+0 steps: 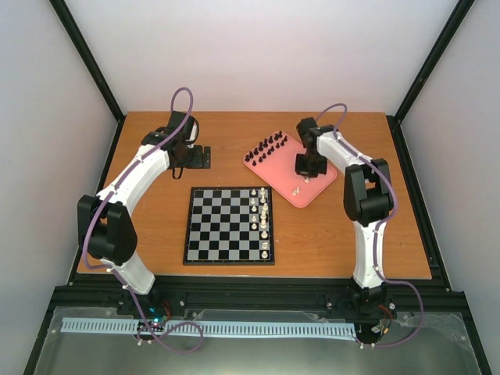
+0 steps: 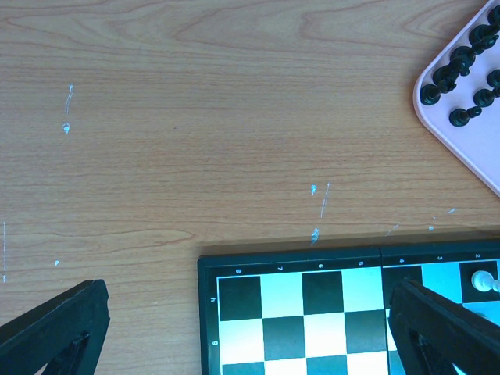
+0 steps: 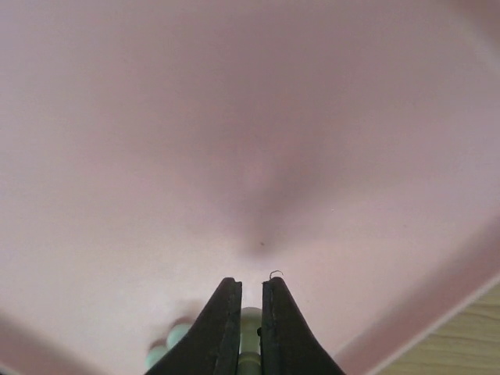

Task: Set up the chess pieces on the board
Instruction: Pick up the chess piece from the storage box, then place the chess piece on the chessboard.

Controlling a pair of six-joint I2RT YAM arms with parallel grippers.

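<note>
My right end effector [image 3: 251, 283] is clenched on a white piece [image 3: 250, 322], low over the tray [image 1: 316, 189], where black pieces [image 1: 269, 144] stand. My left end effector [image 2: 248, 289] hangs released over the tabletop [image 1: 234, 133] at the board [image 1: 215, 226], whose right files hold white pieces [image 1: 266, 223].

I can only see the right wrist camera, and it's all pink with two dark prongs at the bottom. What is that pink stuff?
Observer: It's a pink tray lying on a wooden table, just right of a chessboard.
Visitor: Is anything on the chessboard yet?
Observer: Yes, white pieces stand along its right edge.
Visitor: Is there another arm?
Observer: Yes. The left fingers hang wide open over the table at the board's far edge, holding nothing.
</note>
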